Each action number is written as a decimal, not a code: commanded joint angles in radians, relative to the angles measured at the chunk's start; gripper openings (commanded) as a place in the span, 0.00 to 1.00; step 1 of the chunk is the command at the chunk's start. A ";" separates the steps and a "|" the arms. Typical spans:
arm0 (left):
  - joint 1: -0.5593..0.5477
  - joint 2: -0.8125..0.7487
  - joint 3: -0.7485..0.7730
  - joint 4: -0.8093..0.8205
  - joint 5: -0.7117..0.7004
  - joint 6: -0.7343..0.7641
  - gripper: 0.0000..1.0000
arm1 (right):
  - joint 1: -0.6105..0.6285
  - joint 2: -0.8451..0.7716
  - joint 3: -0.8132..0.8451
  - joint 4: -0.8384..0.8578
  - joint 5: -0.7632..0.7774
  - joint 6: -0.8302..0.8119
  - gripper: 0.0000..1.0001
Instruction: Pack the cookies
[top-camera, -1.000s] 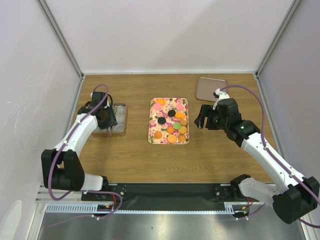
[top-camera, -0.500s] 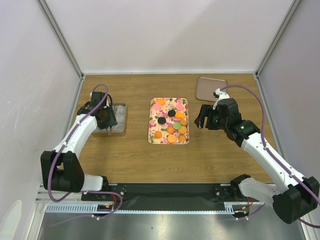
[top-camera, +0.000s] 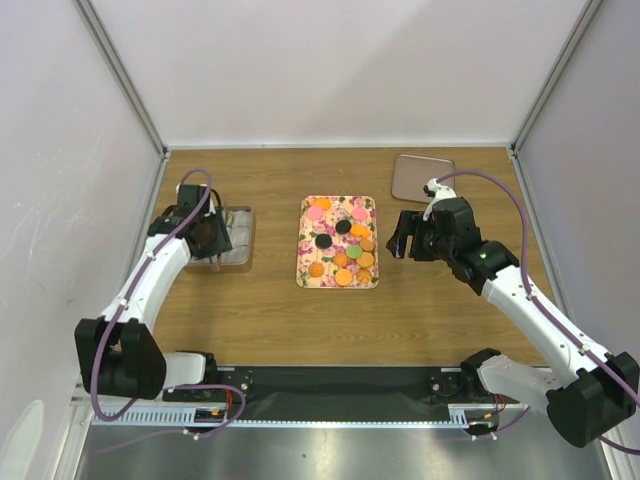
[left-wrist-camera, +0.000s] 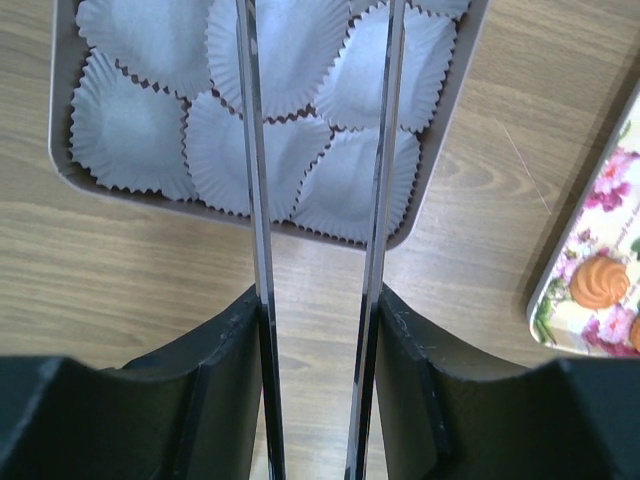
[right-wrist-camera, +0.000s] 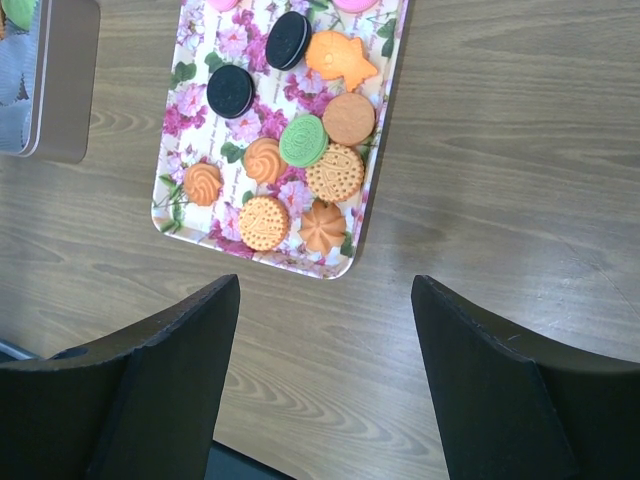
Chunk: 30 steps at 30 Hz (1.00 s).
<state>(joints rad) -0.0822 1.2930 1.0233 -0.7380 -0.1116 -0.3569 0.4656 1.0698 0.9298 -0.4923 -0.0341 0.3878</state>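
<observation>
The cookies (top-camera: 340, 255), small orange, green, pink and black discs, lie on a flowered tray (top-camera: 300, 250) at mid-table. In the right wrist view they show as a group of cookies (right-wrist-camera: 305, 140) on the tray (right-wrist-camera: 385, 130). My left gripper (top-camera: 212, 235) hovers over a grey box (top-camera: 240, 250) of white paper cups. It holds thin metal tongs (left-wrist-camera: 385, 150), whose two blades reach over the cups (left-wrist-camera: 140, 130) with nothing between them. My right gripper (top-camera: 398, 240) hangs open just right of the tray; the right gripper (right-wrist-camera: 325, 285) holds nothing.
A brownish lid (top-camera: 422, 177) lies at the back right. The box (right-wrist-camera: 60, 80) shows at the right wrist view's top left with something green (right-wrist-camera: 15, 12) in it. One orange cookie (left-wrist-camera: 600, 283) sits at the tray's corner (left-wrist-camera: 560, 310) near the box (left-wrist-camera: 65, 165). Grey walls enclose the table.
The left arm's elbow has swung slightly outward while its gripper stays over the box. The right gripper has edged a little toward the tray. No cookie has moved.
</observation>
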 joint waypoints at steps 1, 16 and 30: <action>-0.045 -0.069 0.066 -0.041 0.000 0.018 0.48 | 0.007 -0.010 0.033 0.008 0.019 -0.003 0.76; -0.591 0.003 0.189 -0.106 -0.128 -0.111 0.49 | 0.007 -0.022 0.056 -0.029 0.063 -0.001 0.76; -0.719 0.155 0.141 -0.044 -0.134 -0.129 0.52 | 0.008 -0.041 0.032 -0.031 0.074 0.010 0.76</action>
<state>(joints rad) -0.7895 1.4296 1.1721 -0.8307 -0.2291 -0.4706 0.4698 1.0561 0.9409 -0.5198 0.0200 0.3916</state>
